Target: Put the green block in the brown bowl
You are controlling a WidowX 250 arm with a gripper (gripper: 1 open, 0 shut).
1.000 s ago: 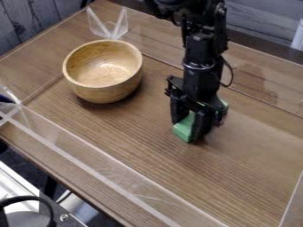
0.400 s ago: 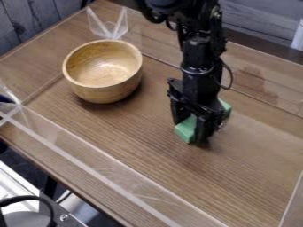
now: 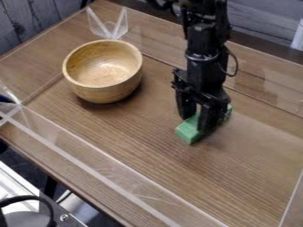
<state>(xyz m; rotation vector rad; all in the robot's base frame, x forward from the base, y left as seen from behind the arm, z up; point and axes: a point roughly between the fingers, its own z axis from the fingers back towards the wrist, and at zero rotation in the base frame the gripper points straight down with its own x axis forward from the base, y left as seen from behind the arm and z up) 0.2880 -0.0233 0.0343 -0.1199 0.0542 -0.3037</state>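
The green block (image 3: 187, 133) is a small bright bar on the wooden table (image 3: 106, 133), right of centre. My gripper (image 3: 201, 122) points straight down over it. Its dark fingers (image 3: 211, 113) stand on either side of the block and are open. One end of the block sticks out at the lower left of the fingers, and a bit of the far end shows at the right. The brown bowl (image 3: 103, 70) is round, pale inside and holds nothing. It sits at the back left, well apart from the gripper.
A clear plastic wall (image 3: 71, 142) runs along the table's front and left edges. A clear folded piece (image 3: 106, 25) stands behind the bowl. Bare wood lies between the bowl and the gripper.
The arm above the gripper has leaned a little to the right. The gripper and the green block stay in almost the same spot. The bowl has not moved.
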